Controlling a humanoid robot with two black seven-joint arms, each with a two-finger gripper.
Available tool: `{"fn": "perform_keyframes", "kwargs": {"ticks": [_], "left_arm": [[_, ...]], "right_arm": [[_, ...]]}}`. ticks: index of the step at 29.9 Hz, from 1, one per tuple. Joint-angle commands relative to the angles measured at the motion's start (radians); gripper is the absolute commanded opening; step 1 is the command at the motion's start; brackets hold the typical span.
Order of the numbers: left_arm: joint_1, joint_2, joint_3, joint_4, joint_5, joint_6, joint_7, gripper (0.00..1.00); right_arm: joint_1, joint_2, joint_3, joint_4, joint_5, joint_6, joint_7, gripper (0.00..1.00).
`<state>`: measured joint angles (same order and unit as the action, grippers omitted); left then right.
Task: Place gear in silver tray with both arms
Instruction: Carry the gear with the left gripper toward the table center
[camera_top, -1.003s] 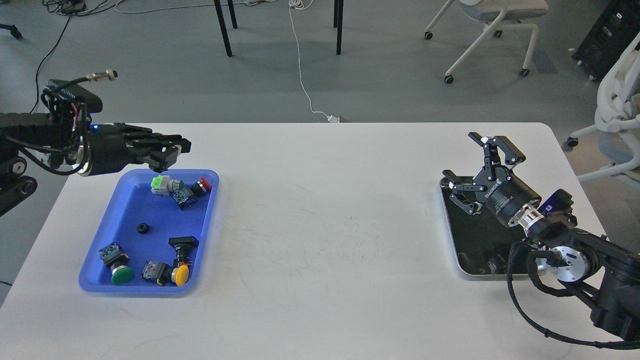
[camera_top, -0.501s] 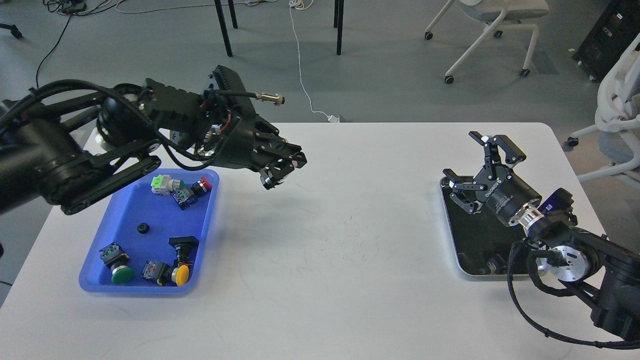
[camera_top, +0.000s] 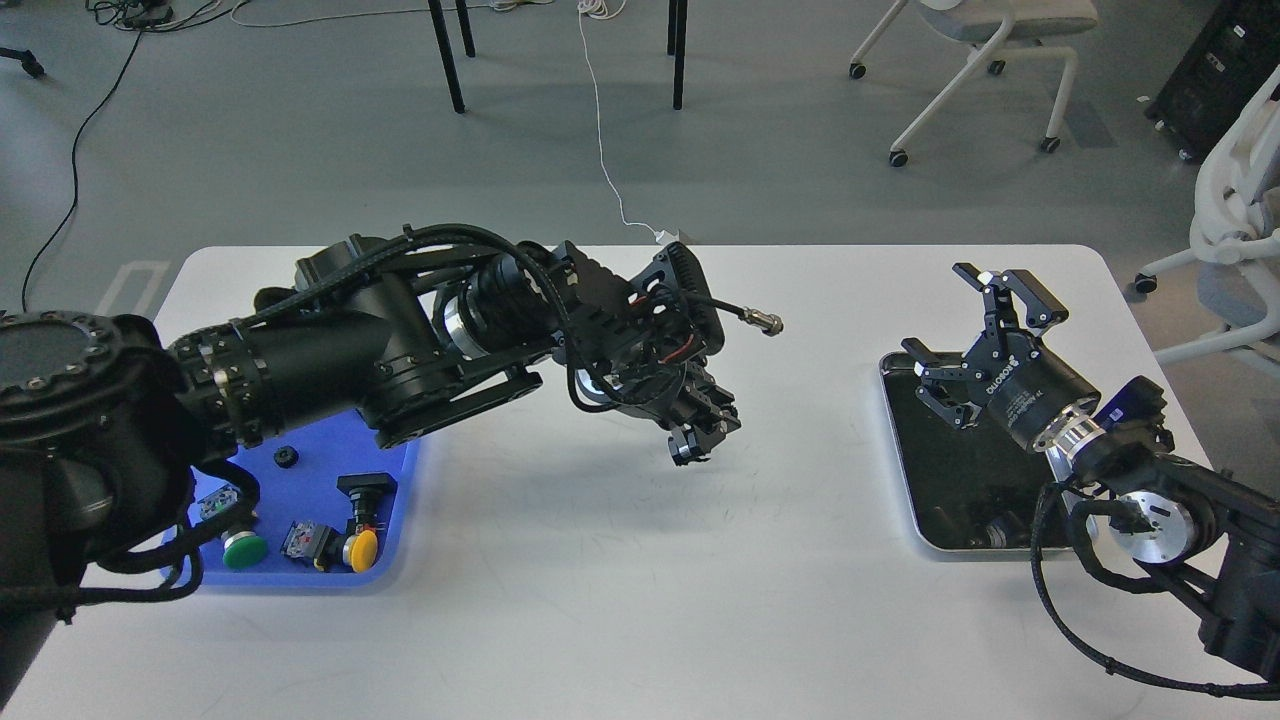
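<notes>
The left gripper (camera_top: 700, 440), jaws' gap unclear, hovered mid-table; the silver tray (camera_top: 893, 430) lay well right of it, beneath the right gripper (camera_top: 975, 335), jaws spread, empty.

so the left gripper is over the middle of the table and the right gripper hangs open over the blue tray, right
Not quite. The head view shows the right gripper open over the silver tray, at the table's right side. The blue tray lies at the left, partly behind the left arm. The left gripper is over the middle of the table, as you said.
</notes>
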<state>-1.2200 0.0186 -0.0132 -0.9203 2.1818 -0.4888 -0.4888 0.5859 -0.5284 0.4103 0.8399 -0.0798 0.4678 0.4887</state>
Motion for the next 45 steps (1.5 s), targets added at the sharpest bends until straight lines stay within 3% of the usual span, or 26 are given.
{"fn": "perform_keyframes", "kwargs": {"ticks": [1,18,45], "left_arm": [[0.004,-0.019,0.010,0.018,0.000,0.000,0.000,0.11],[0.042,-0.019,0.055,0.093,0.000,0.000,0.000,0.12],[0.088,-0.019,0.087,0.086,0.000,0.000,0.000,0.14]], "right_arm": [[0.052,-0.028,-0.005,0.004,0.000,0.002,0.000,0.99],[0.386,-0.030,-0.329,0.001,0.000,-0.002,0.000,0.99],[0.445,-0.002,-0.383,-0.008,0.000,-0.060,0.000,0.99]]}}
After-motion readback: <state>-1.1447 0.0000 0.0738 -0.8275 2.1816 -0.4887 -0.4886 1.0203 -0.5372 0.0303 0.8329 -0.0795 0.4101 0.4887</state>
